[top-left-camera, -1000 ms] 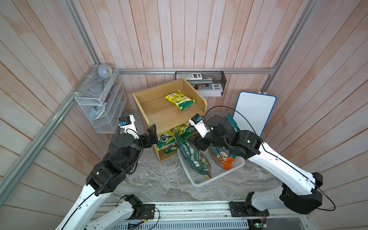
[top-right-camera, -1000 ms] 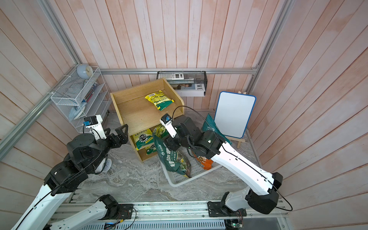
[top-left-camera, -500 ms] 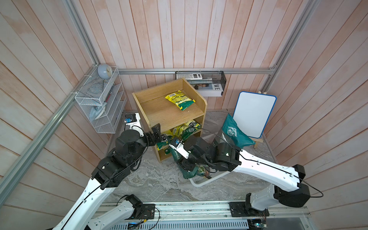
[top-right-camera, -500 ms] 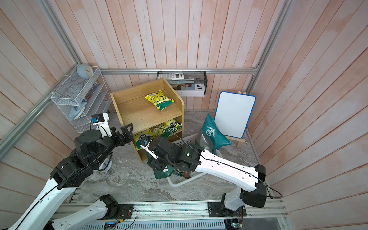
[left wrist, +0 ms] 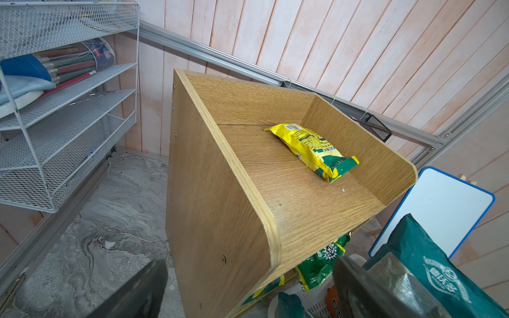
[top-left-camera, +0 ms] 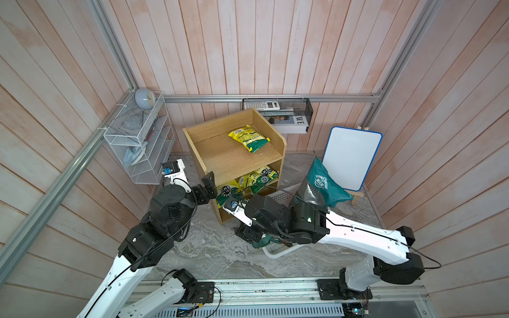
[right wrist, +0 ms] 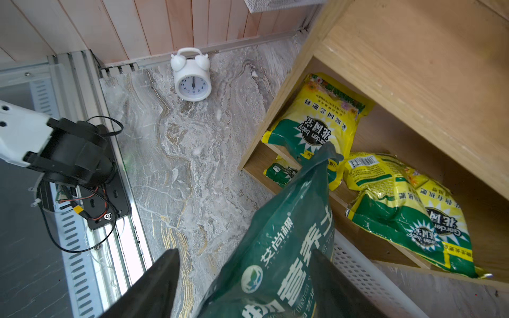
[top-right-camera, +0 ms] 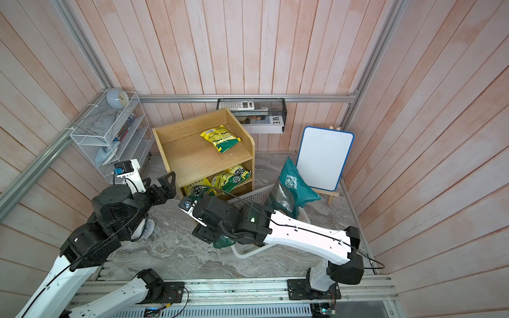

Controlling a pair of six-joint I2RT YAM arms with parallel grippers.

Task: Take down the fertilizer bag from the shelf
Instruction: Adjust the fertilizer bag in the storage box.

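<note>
Fertilizer bag, yellow and green, lies on the wooden shelf, on its top tier near the right side panel. Left gripper hovers wide open and empty at the shelf's front corner. Right gripper straddles a dark green bag with its jaws parted, not clamped.

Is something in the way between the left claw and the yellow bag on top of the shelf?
Partly. The left gripper is open at the front corner of the shelf, and the shelf's raised side panel rises between it and the yellow fertilizer bag. Above that panel, nothing visible blocks the way.
</note>
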